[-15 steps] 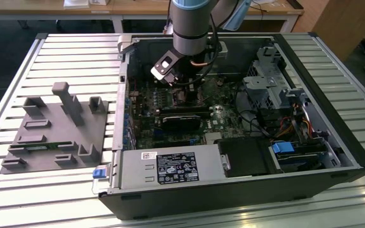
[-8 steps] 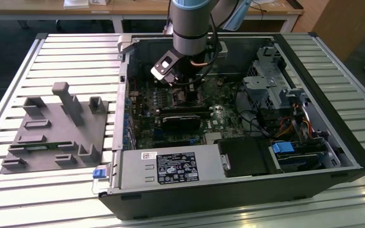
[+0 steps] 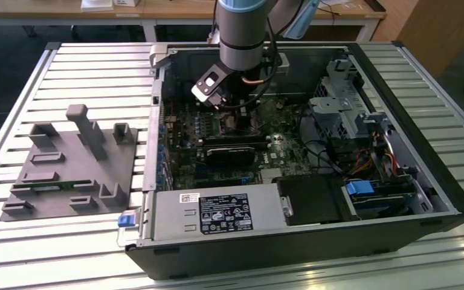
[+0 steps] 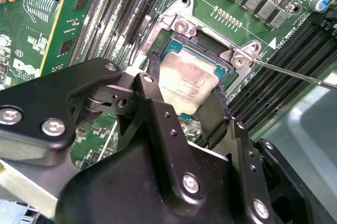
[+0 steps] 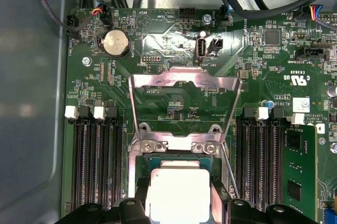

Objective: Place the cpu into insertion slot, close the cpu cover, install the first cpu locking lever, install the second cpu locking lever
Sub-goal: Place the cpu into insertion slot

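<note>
the arm [image 3: 240,36] hangs straight down; its black gripper [image 4: 187,95] clasps the dull silver square cpu [image 4: 185,79] by two edges, thin silvery cpu cover [image 5: 179,78] raised beyond.

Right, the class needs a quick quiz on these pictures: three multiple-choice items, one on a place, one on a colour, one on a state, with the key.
1. Where is the cpu?
A at the socket, by the gripper
B on the table outside the case
C held high above the case

2. What colour is the motherboard?
A red
B white
C green

3. How is the cpu cover?
A shut flat over the cpu
B raised open
C lying on the table

Key:
1 A, the chip is at the socket in both wrist views.
2 C, the board is green throughout.
3 B, in the first wrist view the frame stands up and the board shows through its window.
</note>
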`<state>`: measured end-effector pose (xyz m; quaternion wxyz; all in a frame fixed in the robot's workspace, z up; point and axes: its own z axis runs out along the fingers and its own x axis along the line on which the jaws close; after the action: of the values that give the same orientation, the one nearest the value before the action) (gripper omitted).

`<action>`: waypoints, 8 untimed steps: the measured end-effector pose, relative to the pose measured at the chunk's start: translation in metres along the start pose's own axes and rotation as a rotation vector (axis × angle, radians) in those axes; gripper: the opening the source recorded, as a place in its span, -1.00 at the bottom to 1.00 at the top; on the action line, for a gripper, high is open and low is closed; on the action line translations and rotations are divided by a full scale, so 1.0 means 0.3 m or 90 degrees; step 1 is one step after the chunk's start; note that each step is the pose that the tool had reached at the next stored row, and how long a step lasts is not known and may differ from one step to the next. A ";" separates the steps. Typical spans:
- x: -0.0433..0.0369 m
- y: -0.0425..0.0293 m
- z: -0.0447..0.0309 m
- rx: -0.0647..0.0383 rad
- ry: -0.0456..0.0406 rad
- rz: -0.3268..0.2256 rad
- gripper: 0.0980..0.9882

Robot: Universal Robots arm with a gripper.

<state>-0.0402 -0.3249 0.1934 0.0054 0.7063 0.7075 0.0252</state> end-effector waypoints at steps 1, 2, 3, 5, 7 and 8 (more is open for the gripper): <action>0.000 -0.001 0.000 0.000 -0.0001 0.000 -0.01; 0.000 -0.002 0.000 0.000 -0.0002 0.000 -0.01; 0.000 -0.002 -0.001 0.000 -0.0003 0.000 -0.01; 0.000 -0.002 -0.001 0.000 -0.0003 0.000 -0.01; 0.000 -0.002 -0.001 0.000 -0.0004 0.000 -0.01; 0.000 -0.002 -0.001 0.000 -0.0003 0.000 -0.01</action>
<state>-0.0409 -0.3250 0.1935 0.0055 0.7063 0.7075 0.0249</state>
